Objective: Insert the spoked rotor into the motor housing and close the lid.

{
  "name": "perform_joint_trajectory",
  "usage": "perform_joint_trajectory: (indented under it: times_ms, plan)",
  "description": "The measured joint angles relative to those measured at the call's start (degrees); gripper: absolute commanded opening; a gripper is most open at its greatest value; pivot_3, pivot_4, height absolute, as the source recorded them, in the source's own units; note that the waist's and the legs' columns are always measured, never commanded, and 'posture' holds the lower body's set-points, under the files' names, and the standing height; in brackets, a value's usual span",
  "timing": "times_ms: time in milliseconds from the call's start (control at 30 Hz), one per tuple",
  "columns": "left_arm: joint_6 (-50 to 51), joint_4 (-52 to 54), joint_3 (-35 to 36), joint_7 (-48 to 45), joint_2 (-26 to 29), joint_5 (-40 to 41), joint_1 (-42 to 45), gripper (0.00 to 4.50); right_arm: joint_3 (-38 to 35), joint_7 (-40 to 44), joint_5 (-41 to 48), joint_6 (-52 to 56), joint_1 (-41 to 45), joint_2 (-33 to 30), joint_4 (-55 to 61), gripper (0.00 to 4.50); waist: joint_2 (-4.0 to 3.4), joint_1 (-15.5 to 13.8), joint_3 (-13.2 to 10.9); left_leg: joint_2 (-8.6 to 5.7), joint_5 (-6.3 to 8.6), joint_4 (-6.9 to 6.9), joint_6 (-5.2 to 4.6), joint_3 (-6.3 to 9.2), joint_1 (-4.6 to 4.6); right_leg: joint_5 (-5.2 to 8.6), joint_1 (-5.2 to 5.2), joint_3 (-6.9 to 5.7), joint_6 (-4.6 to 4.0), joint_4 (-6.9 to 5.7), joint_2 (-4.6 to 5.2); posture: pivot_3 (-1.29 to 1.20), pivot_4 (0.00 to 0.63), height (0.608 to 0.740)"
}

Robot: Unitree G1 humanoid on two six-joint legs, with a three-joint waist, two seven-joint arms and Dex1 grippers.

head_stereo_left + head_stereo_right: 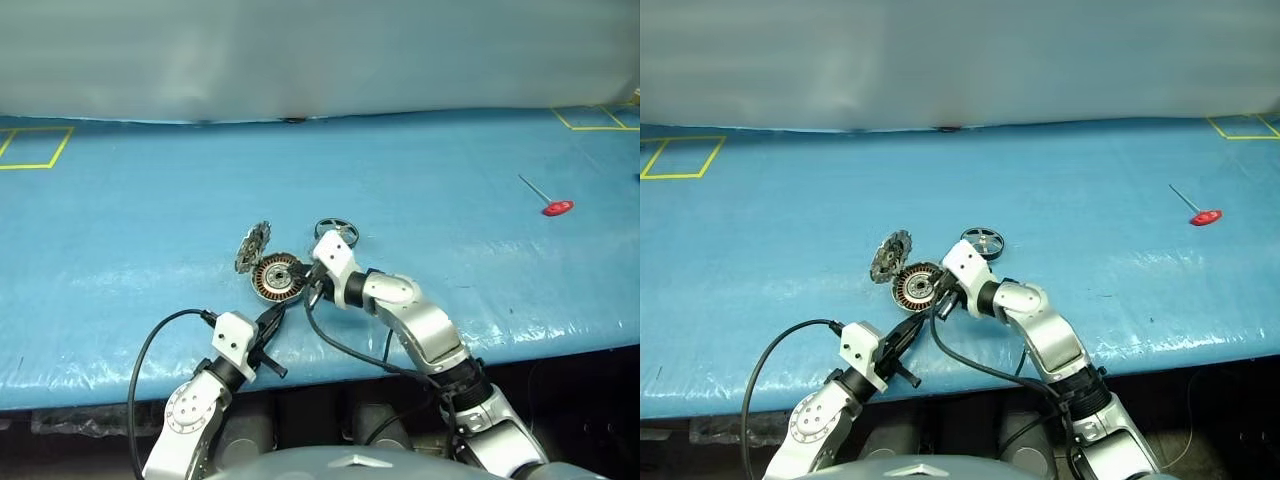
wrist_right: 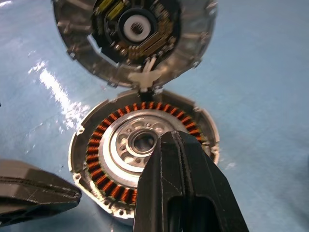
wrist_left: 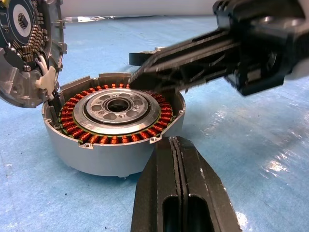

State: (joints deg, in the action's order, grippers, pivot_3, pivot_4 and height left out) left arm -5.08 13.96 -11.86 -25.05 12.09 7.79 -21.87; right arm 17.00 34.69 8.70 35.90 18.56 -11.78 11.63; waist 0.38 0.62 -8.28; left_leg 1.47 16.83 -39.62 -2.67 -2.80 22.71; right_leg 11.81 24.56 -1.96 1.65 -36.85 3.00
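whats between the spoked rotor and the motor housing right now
The right gripper and its white wrist sit between the spoked rotor and the motor housing, seen in the left eye view; the rotor rests on the blue table.

Both arms have glossy silver-grey shells with white wrist blocks and black joint rings. The left gripper (image 1: 272,318) and right gripper (image 1: 306,283) have black ribbed fingers. Black cables loop from each wrist.
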Motion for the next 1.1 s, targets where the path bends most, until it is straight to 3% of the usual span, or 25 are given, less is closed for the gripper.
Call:
perform_joint_trajectory:
  times_ms: [233, 467, 733, 1100]
  plan:
    - [-0.05, -0.01, 0.02, -0.19, 0.46, 0.04, 0.13, 0.0, -3.64, 2.94, 5.69, 6.0, 2.85, -5.91, 7.37, 0.02, -0.04, 0.04, -0.04, 0.0, 0.0, 0.05, 0.0, 0.03, 0.0, 0.01, 0.01, -0.05, -0.04, 0.0, 0.0, 0.0, 0.15, 0.74]
    - [-0.17, -0.14, -0.01, -0.38, 0.29, 0.05, 0.42, 0.0, -3.71, 3.38, 6.2, 7.56, 6.99, -7.74, 6.29, 0.02, -0.04, 0.09, -0.04, 0.0, 0.0, 0.06, 0.0, 0.03, 0.01, 0.02, 0.01, -0.07, -0.06, 0.0, 0.0, 0.0, 0.15, 0.74]
    - [-0.28, -0.37, -0.16, -0.31, -0.28, 0.04, 0.38, 0.0, 5.73, 0.07, 1.09, 5.27, 7.95, -2.74, -0.65, 0.02, -0.04, 0.02, -0.04, -0.04, 0.0, 0.09, 0.0, 0.04, 0.01, 0.0, 0.0, -0.08, -0.07, 0.01, 0.03, 0.0, 0.15, 0.74]
    - [-0.29, -0.5, -0.17, -0.13, -0.27, -0.03, 0.44, 0.0, 12.06, 12.28, -6.39, -5.03, 23.01, -11.89, -11.09, 0.02, -0.08, 0.08, -0.07, -0.09, -0.01, 0.08, -0.02, 0.05, 0.0, -0.01, -0.02, -0.12, -0.06, 0.0, 0.07, 0.0, 0.15, 0.74]
